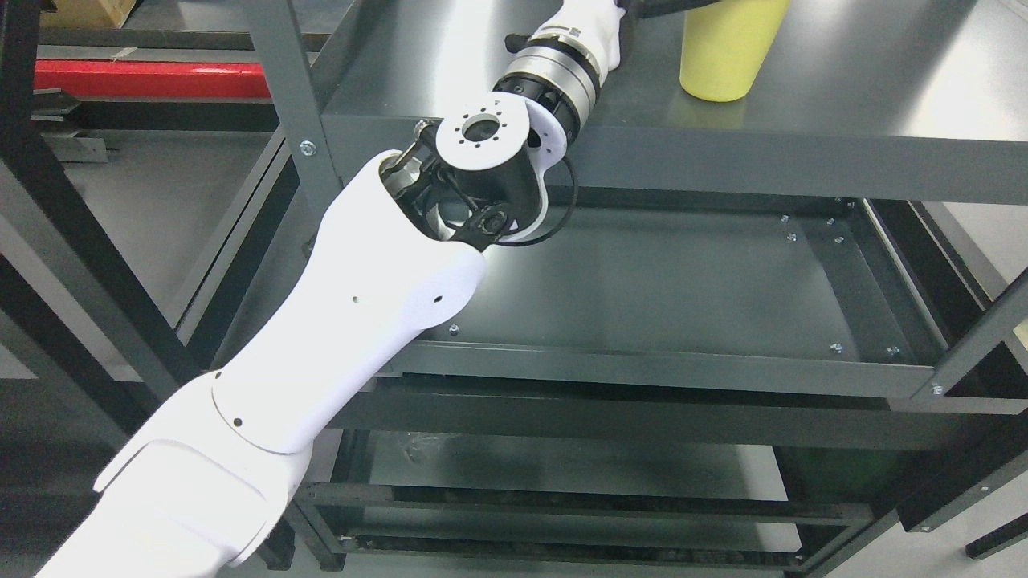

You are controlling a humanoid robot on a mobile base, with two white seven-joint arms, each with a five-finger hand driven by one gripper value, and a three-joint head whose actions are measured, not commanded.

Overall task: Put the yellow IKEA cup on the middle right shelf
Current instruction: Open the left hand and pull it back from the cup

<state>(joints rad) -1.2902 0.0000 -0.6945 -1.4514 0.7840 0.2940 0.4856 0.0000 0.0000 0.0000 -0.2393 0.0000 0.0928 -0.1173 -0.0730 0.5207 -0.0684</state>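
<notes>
**Yellow cup upright on the top shelf, our left arm reaching beside it**

Our left hand (596, 18) runs out of the picture at the top edge; only its white base shows above the silver wrist ring, so we cannot tell whether the fingers are spread, curled or holding anything. The wrist (552, 76) lies over the front left part of the upper shelf (843, 88), and a thin black cable (562, 210) loops down from it past the shelf's front lip. Behind the wrist our white forearm (377, 297) slants down to the lower left corner, with a round grey joint cap (482, 132) facing the camera.

The yellow cup (727, 48) stands upright on that same dark shelf, just to the right of the hand's base; its top is cut off by the picture edge, so we cannot see whether anything touches its rim. A faint yellow glint lies on the metal in front of it.

Below, a second dark shelf (666, 289) with small screws near its corners sits in the grey metal frame (281, 88), and a lower level (562, 466) shows beneath that. At the far left a red bar (144, 80) lies across the background.

Our right arm does not show.
</notes>
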